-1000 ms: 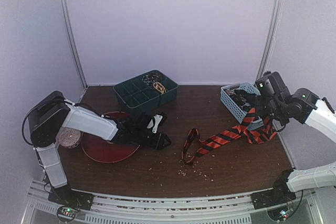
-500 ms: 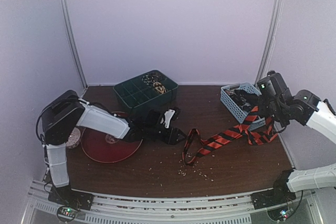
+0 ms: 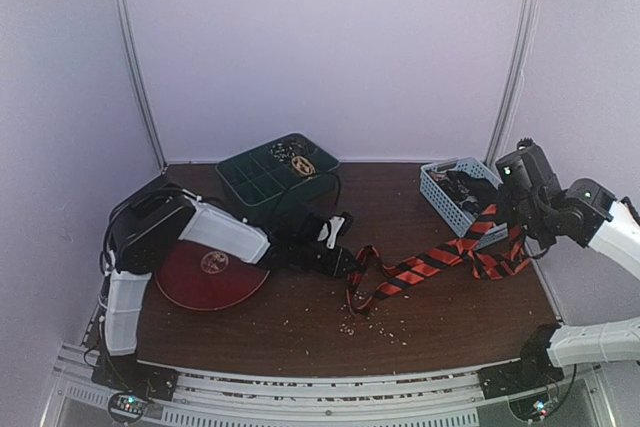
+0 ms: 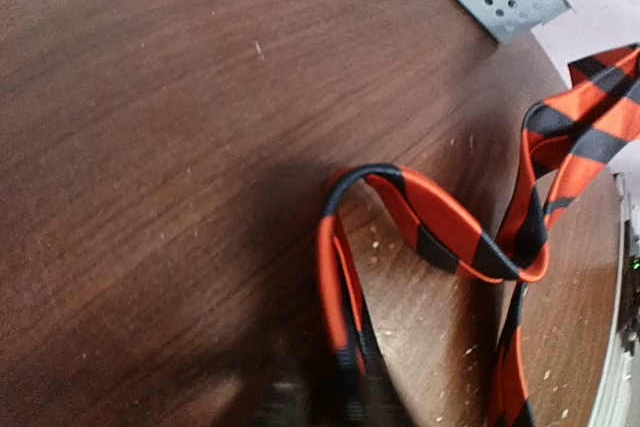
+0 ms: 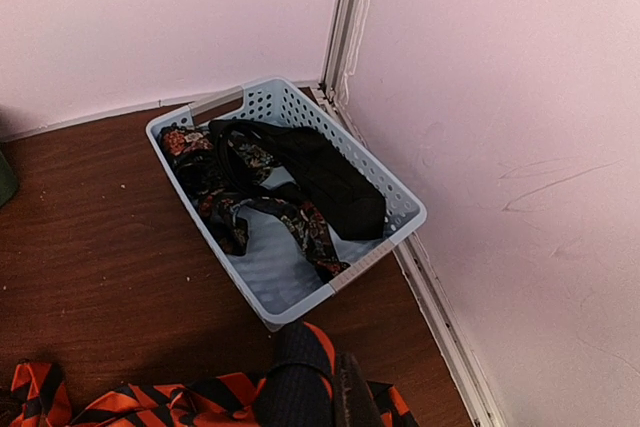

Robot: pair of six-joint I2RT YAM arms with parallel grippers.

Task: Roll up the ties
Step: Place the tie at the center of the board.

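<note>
An orange-red and black striped tie (image 3: 420, 265) stretches across the table from a narrow loop at the centre up to the right. My left gripper (image 3: 350, 265) sits at that loop. In the left wrist view a strand of the looped tie (image 4: 440, 237) runs down between the blurred fingertips of the left gripper (image 4: 335, 402); whether they pinch it is unclear. My right gripper (image 3: 497, 217) is shut on the tie's wide end and holds it off the table. In the right wrist view the right gripper (image 5: 325, 387) has orange cloth of the tie (image 5: 180, 397) between its fingers.
A light blue basket (image 3: 432, 187) by the right wall holds dark patterned ties (image 5: 250, 187). A green compartment tray (image 3: 250, 182) at the back holds small coils (image 3: 300, 162). A red plate (image 3: 205, 272) lies under the left arm. Crumbs (image 3: 365, 325) dot the front.
My left arm has swung right from the red plate to the tie's loop, and its jaws have narrowed. My right gripper has drifted slightly right, still holding the tie.
</note>
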